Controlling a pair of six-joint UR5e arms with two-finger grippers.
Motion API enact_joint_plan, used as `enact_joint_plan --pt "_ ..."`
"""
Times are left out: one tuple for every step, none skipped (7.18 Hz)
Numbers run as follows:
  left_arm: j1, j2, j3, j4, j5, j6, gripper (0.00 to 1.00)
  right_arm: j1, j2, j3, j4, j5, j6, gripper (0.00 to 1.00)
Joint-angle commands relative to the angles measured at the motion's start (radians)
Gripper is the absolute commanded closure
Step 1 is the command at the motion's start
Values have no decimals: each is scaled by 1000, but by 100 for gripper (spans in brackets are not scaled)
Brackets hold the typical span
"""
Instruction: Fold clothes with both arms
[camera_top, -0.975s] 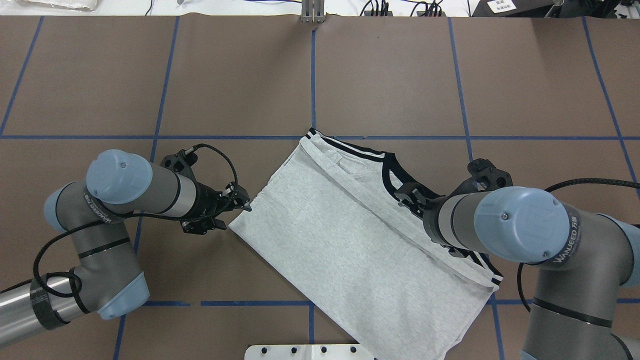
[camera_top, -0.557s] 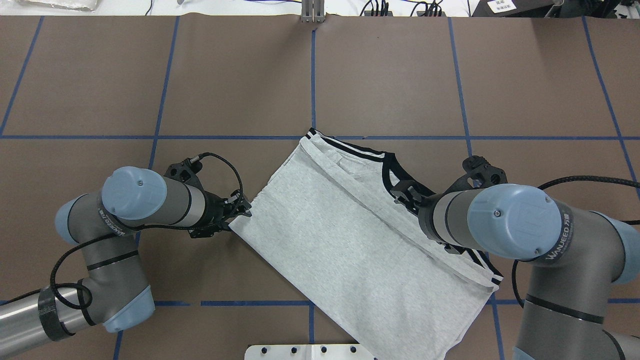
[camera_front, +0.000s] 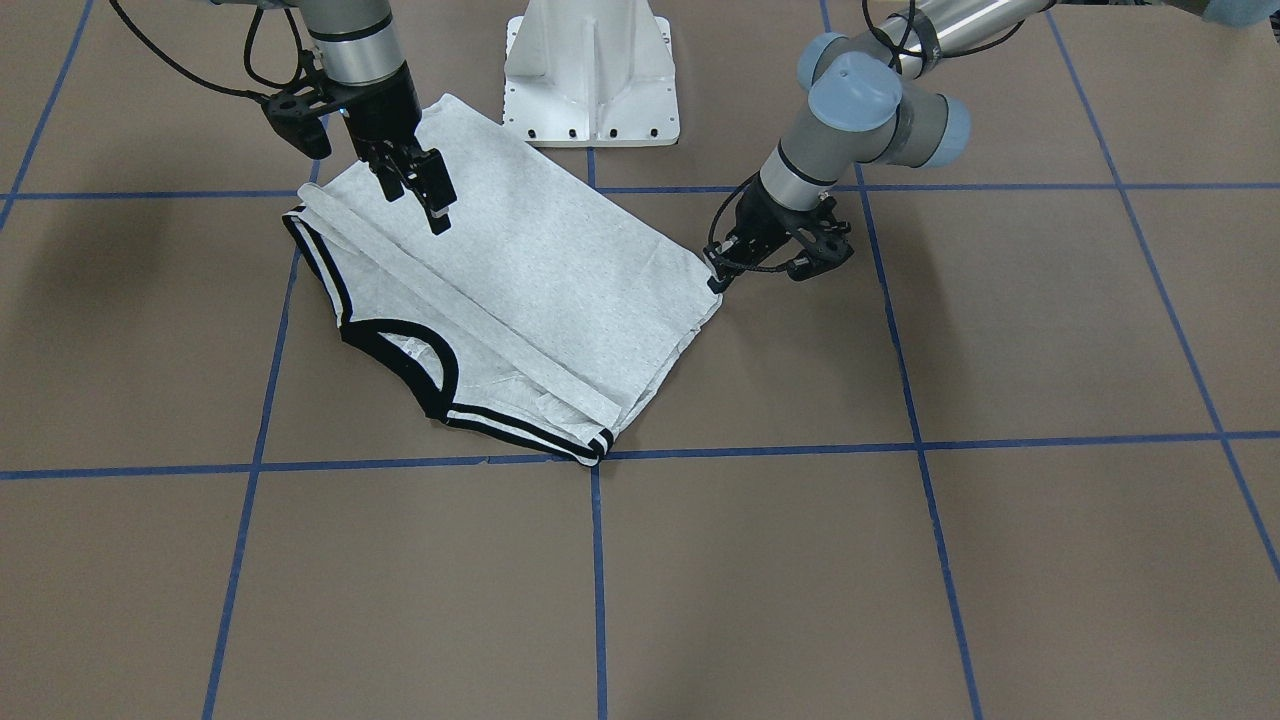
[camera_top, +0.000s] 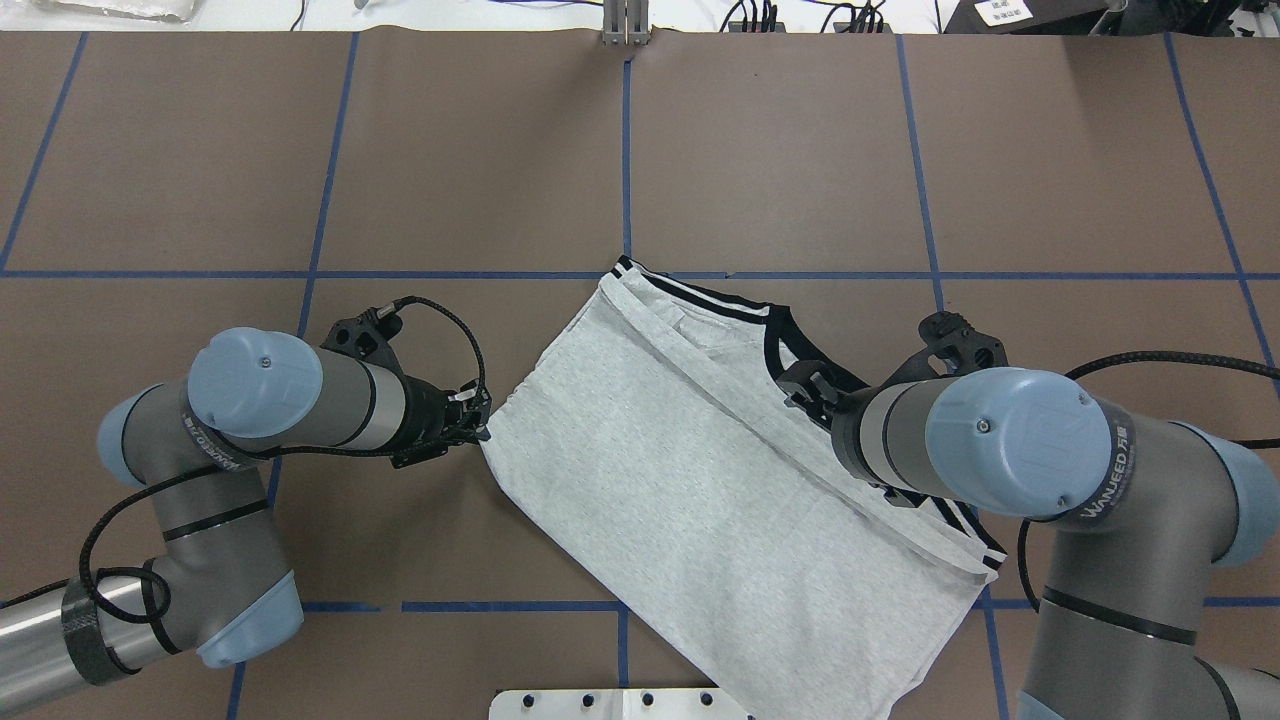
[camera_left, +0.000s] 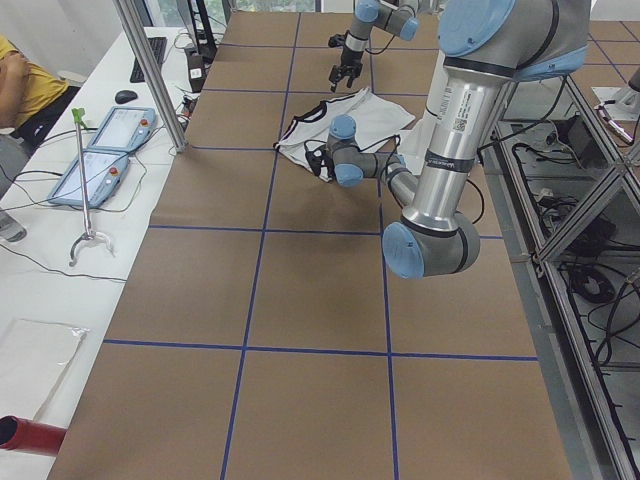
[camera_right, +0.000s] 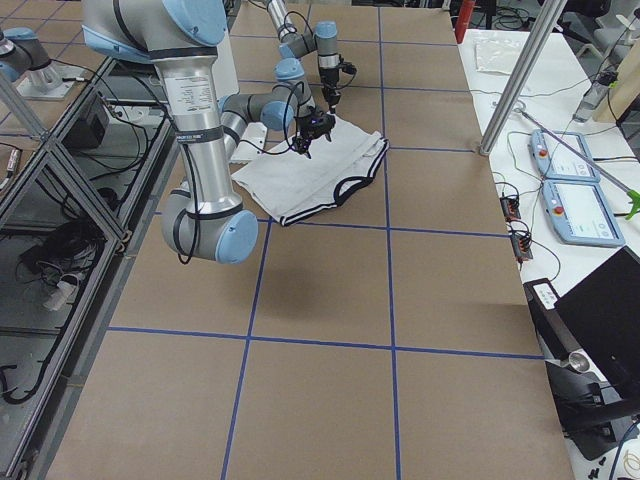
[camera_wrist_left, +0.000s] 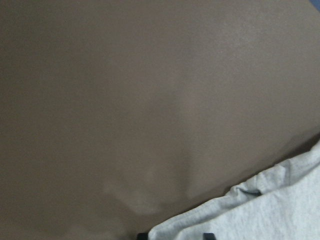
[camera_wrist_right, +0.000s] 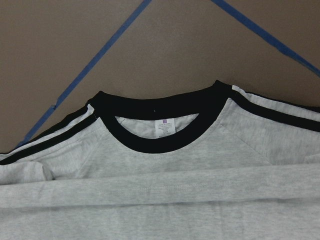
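Shirt (camera_top: 680, 480) flat on table (camera_top: 800, 150). Left gripper (camera_top: 484, 425) at its corner, fingers closed on cloth edge. Right gripper (camera_front: 437, 212) above shirt, can't tell if open. You watch out: left may push, bunch cloth, miss pinch.

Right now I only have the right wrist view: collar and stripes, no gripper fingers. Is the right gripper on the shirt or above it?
Observer: Above it. The front-facing view shows the right gripper open and hovering over the grey body of the T-shirt. I see no contact.
Operator: Left gripper?
Observer: In the overhead view the left gripper is low at the table, at the shirt's side corner nearest that arm.
Operator: Closed on it?
Observer: Yes. The left wrist view shows its fingertips closed, with the cloth edge between them.
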Motion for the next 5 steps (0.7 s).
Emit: enact_joint_plan --pt "-33 -1 0 0 4 29 100 0 1 -7 0 -2 1 0" --pt "-64 -7 13 0 12 117 100 1 1 -8 0 -8 -1 0" --pt "-114 -16 33 0 45 194 100 0 1 -13 0 -8 -1 0" --pt "-174 -113 144 0 69 289 100 0 1 -19 2 -8 1 0" --pt "-230 -210 274 -23 69 294 100 0 2 -21 2 -8 1 0"
